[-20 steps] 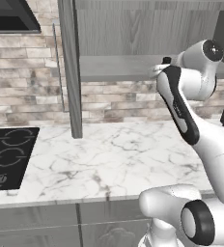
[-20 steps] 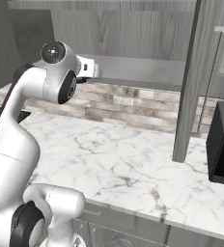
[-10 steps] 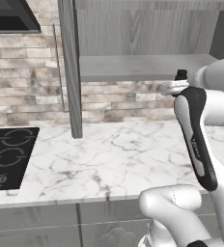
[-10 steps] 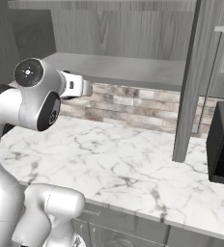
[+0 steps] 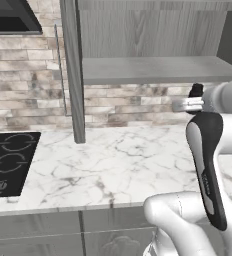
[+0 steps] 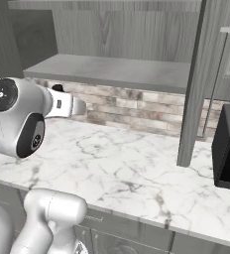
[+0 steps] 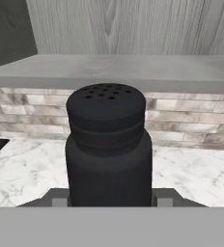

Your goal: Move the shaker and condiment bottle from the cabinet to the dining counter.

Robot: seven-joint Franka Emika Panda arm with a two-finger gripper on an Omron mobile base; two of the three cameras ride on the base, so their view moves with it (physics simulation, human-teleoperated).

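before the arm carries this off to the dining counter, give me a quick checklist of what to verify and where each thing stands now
1. Shaker sits between the gripper fingers: ok, it stands upright close in the hand view, the jaws set on either side of its base.
2. Shaker out of the cabinet: ok, the left base view shows it at the wrist, below the shelf edge and above the marble worktop.
3. Firm grip: cannot tell, the contact points are hidden.
4. Open cabinet door clear of the arm: ok, it stands well to the side.
5. Condiment bottle located: cannot tell, the visible shelf looks bare.
6. Dining counter path: cannot tell.
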